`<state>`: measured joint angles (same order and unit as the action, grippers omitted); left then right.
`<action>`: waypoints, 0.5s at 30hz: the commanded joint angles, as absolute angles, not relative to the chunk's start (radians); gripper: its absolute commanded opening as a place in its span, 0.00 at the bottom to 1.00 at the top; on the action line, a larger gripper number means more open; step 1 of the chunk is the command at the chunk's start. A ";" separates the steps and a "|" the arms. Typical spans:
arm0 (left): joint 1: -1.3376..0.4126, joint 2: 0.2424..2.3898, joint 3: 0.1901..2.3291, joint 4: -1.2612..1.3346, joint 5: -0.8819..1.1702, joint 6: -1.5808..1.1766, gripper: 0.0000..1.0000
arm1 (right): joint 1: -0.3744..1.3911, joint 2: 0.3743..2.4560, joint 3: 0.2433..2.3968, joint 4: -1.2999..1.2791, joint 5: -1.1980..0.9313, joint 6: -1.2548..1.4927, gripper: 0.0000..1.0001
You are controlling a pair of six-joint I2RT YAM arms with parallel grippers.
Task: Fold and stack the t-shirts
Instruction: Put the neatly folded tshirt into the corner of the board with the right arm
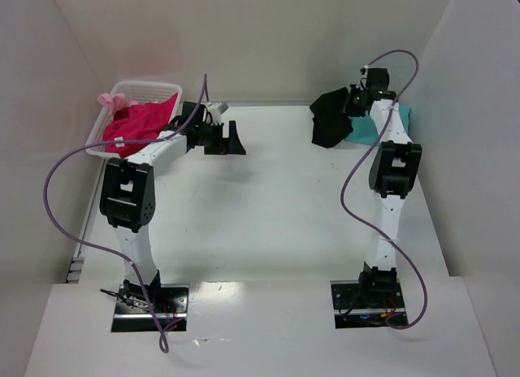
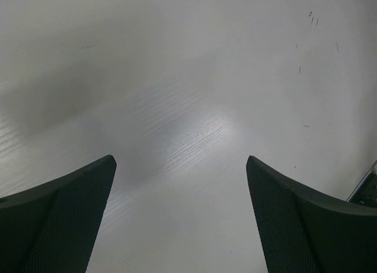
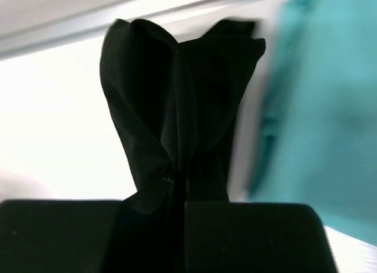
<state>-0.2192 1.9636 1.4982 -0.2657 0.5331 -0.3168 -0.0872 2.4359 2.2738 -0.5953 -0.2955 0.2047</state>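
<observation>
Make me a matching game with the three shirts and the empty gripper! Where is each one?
Things:
1. black t-shirt
2. teal t-shirt
3. pink t-shirt
4. left gripper

Places:
A. in the white basket
B. open over the bare table
C. pinched in the right gripper
D. lying at the far right of the table

Pairs: 1-C, 2-D, 3-A, 4-B

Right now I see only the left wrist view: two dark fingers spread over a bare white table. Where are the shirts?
Observer: A pink shirt sits in a white basket just left of the left arm's fingers.
Operator: Any others?
Observer: A black shirt is at the far right, pinched in the right arm's fingers.
Operator: Only those two?
Observer: No, a teal shirt lies right beside the black one.
</observation>
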 commanded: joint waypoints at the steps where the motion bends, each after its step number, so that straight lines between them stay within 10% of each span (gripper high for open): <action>1: -0.213 1.927 1.500 -0.232 0.554 -0.311 0.99 | -0.164 2.407 2.356 -0.577 -0.256 0.201 0.00; 15: -0.213 1.977 1.551 -0.222 0.583 -0.339 0.99 | -0.290 2.375 2.336 -0.568 -0.276 0.183 0.00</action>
